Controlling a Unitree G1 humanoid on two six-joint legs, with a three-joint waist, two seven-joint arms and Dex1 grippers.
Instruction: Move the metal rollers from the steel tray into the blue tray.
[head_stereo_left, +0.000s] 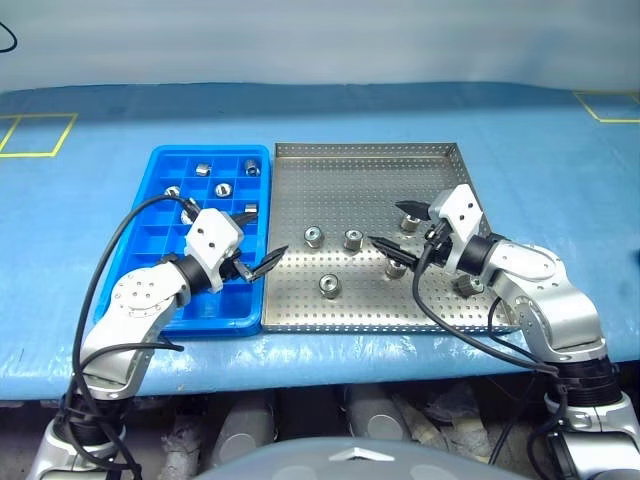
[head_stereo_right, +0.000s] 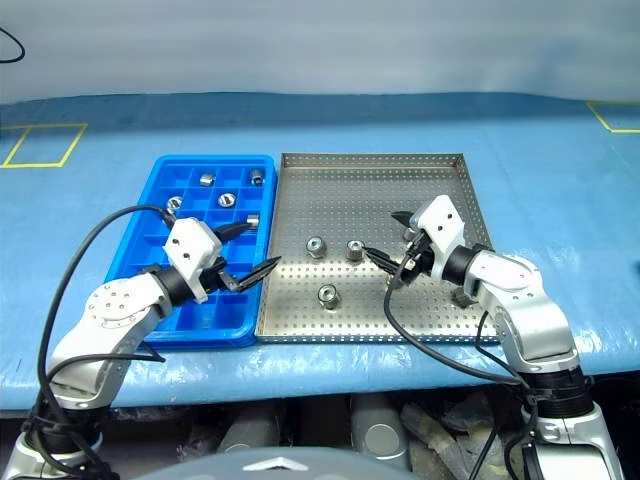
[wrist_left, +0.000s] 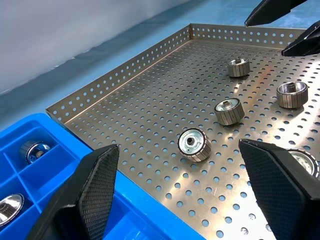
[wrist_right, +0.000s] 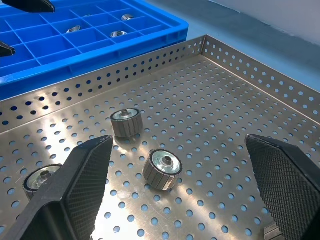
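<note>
Several metal rollers (head_stereo_left: 329, 285) lie loose on the steel tray (head_stereo_left: 360, 170), mostly in its near half. To its left, the blue tray (head_stereo_left: 160, 240) holds several more rollers (head_stereo_left: 223, 190) in its far compartments. My left gripper (head_stereo_left: 265, 234) hangs open over the seam between the two trays, with nothing between its fingers. My right gripper (head_stereo_left: 386, 223) is open and empty above the steel tray, near a pair of rollers (wrist_right: 162, 169). In the left wrist view, a roller (wrist_left: 193, 144) lies on the perforated metal ahead of the left fingers (wrist_left: 95, 190).
Both trays sit side by side on a light blue table cover (head_stereo_left: 90, 120) with yellow tape squares at the far corners. The far half of the steel tray is bare metal. Black cables loop from each wrist.
</note>
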